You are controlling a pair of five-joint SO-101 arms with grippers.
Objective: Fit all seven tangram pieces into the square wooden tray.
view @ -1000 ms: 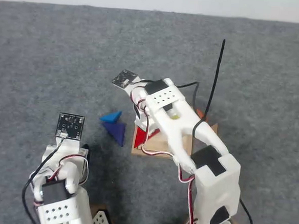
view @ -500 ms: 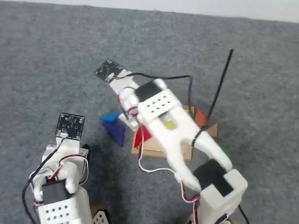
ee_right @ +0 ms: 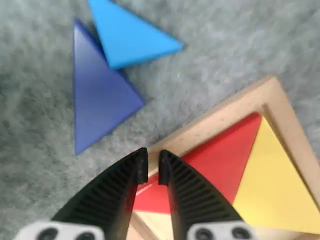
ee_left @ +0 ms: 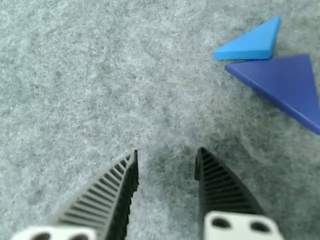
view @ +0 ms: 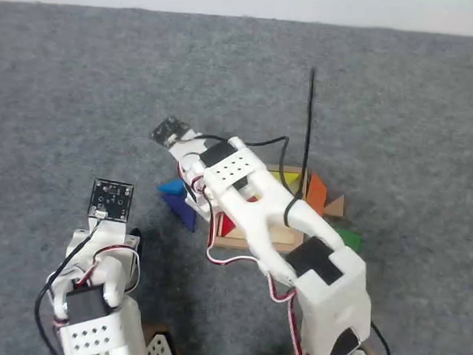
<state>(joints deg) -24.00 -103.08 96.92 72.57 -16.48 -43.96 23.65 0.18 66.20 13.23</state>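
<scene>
The square wooden tray (view: 256, 244) lies at mid-table under my right arm (view: 236, 177). A red triangle (ee_right: 215, 170) and a yellow triangle (ee_right: 270, 180) lie inside it. A light blue triangle (view: 173, 187) and a dark blue triangle (view: 185, 210) lie on the carpet just left of the tray. My right gripper (ee_right: 150, 162) hovers over the tray's left rim (ee_right: 225, 112), shut with nothing in it. My left gripper (ee_left: 166, 155) is open above bare carpet, short of the light blue triangle (ee_left: 250, 42) and the dark blue triangle (ee_left: 285, 85).
An orange piece (view: 317, 190), a tan piece (view: 334, 206) and a green piece (view: 348, 238) sit at the tray's right side, partly hidden by the right arm. Grey carpet covers the table. The left arm (view: 103, 290) stands at the near left.
My right arm has shifted slightly over the tray's left side, near the blue triangles. The left arm has kept still.
</scene>
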